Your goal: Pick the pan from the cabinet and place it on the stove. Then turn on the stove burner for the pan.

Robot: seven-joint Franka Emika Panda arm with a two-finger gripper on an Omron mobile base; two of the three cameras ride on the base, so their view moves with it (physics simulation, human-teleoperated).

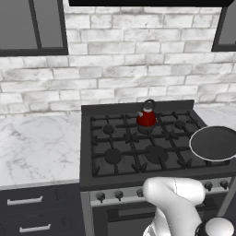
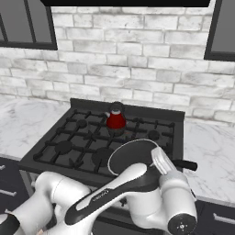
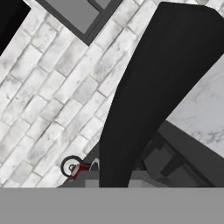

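Showing 1 pan (image 1: 214, 143), 1 red kettle (image 1: 147, 116) over stove (image 1: 133, 145).

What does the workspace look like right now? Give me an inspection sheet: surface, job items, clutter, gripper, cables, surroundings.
Surface: stove with black grates, set between marble counters.
Job's things: pan is held over the stove's front right corner, handle pointing right toward the counter; in the hand view it fills the centre as a dark shape. Knob row runs along the stove front.
Clutter: red kettle on a rear burner, apart from the pan.
Grippers: gripper shut on the pan, holding it above the stove.
Cables: nothing seen.
Surroundings: white brick wall, dark wall cabinets above, drawers lower left.
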